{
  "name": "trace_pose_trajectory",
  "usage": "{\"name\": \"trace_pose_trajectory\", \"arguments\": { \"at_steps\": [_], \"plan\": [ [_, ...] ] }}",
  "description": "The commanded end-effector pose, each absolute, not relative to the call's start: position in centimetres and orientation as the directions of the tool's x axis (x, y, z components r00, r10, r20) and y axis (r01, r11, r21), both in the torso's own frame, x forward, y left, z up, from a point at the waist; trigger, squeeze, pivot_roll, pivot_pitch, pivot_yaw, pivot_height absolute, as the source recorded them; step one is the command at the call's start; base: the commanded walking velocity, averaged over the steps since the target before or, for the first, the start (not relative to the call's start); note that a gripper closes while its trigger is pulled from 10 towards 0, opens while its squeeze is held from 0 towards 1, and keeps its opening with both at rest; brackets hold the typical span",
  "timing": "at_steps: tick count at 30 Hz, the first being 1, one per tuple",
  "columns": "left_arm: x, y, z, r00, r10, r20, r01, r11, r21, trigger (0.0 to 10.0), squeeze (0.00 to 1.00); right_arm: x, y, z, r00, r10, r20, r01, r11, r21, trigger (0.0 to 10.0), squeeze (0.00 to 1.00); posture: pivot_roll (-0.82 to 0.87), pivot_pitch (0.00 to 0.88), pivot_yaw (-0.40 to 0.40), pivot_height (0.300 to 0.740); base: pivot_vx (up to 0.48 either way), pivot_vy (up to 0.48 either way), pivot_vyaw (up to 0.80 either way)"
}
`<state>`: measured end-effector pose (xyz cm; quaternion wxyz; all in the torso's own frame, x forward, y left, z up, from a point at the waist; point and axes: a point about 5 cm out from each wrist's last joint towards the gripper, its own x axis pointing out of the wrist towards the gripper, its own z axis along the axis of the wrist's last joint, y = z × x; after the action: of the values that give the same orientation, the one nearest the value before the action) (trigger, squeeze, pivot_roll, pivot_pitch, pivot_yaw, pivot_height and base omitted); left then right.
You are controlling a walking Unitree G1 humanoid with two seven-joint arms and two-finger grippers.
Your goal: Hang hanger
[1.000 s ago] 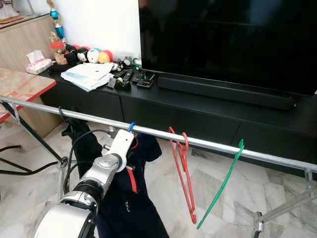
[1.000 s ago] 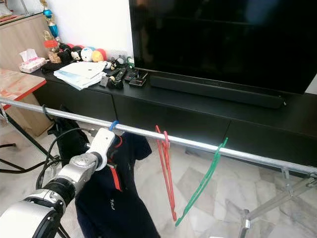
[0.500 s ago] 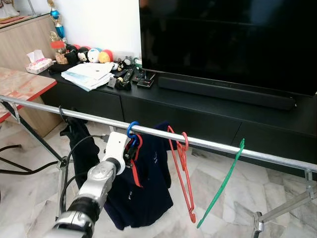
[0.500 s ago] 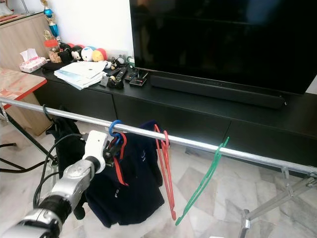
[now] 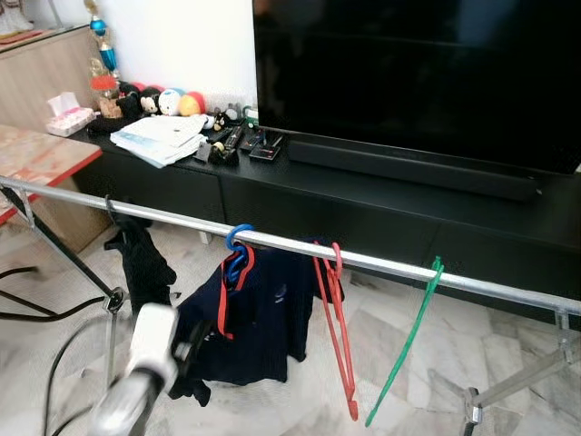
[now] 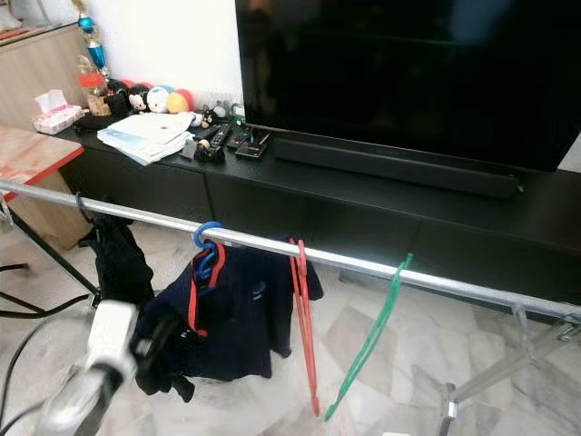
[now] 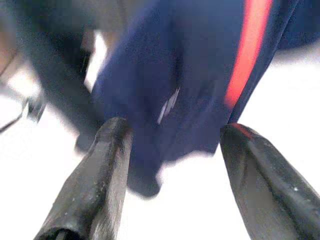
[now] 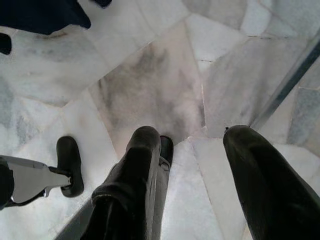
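A blue hanger (image 5: 238, 241) hooks over the silver rail (image 5: 390, 267) and carries a navy shirt (image 5: 263, 313) with red collar trim. The shirt hangs free below the rail. My left gripper (image 5: 194, 345) is blurred, low and to the left of the shirt, apart from it. In the left wrist view that gripper (image 7: 175, 135) is open with nothing between its fingers, and the navy shirt (image 7: 170, 85) lies beyond them. My right gripper (image 8: 192, 134) is open and points down at the marble floor.
A red hanger (image 5: 338, 336) and a green hanger (image 5: 408, 336) hang bare on the rail to the right. A black garment (image 5: 136, 263) hangs at the left. Behind stand a black TV cabinet (image 5: 363, 195), a TV (image 5: 418, 82) and a side table (image 5: 36, 154). A rack leg (image 5: 472, 404) stands at the lower right.
My left gripper let go of the blue hanger and drew back down and to the left. The shirt now hangs from the rail by itself.
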<state>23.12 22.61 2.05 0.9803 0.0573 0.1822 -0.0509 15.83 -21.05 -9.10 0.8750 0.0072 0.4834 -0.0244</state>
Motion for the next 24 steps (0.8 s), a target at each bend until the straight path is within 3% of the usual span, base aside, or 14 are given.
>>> {"name": "trace_pose_trajectory", "arguments": {
  "at_steps": [1,8,13,24],
  "plan": [
    [21.8,23.7,0.1,0.88,-0.036,-0.474,0.102,0.988,0.115,10.0,0.0,15.5,-20.7,-9.3,0.52,-0.026,-0.854,0.05,0.999,-0.001,10.0,0.0,0.06,0.01,0.038,0.74,0.0,0.0,0.0],
    [19.2,23.5,-4.8,0.728,-0.04,-0.684,0.142,0.985,0.093,10.0,0.0,15.6,-20.5,-9.3,0.521,-0.029,-0.853,0.056,0.998,0.001,10.0,0.0,0.05,0.0,0.04,0.74,0.0,0.0,0.0],
    [19.1,22.3,-6.7,0.634,-0.011,-0.774,0.094,0.994,0.062,10.0,0.0,15.6,-20.4,-9.3,0.52,-0.035,-0.854,0.065,0.998,-0.001,10.0,0.0,0.04,0.0,0.04,0.74,0.0,0.0,0.0],
    [20.1,20.8,-7.2,0.579,0.101,-0.809,-0.054,0.995,0.086,10.0,0.0,15.7,-20.7,-9.3,0.521,-0.053,-0.852,0.088,0.996,-0.008,10.0,0.0,0.01,0.0,0.035,0.74,0.0,0.0,0.0]
  ]
}}
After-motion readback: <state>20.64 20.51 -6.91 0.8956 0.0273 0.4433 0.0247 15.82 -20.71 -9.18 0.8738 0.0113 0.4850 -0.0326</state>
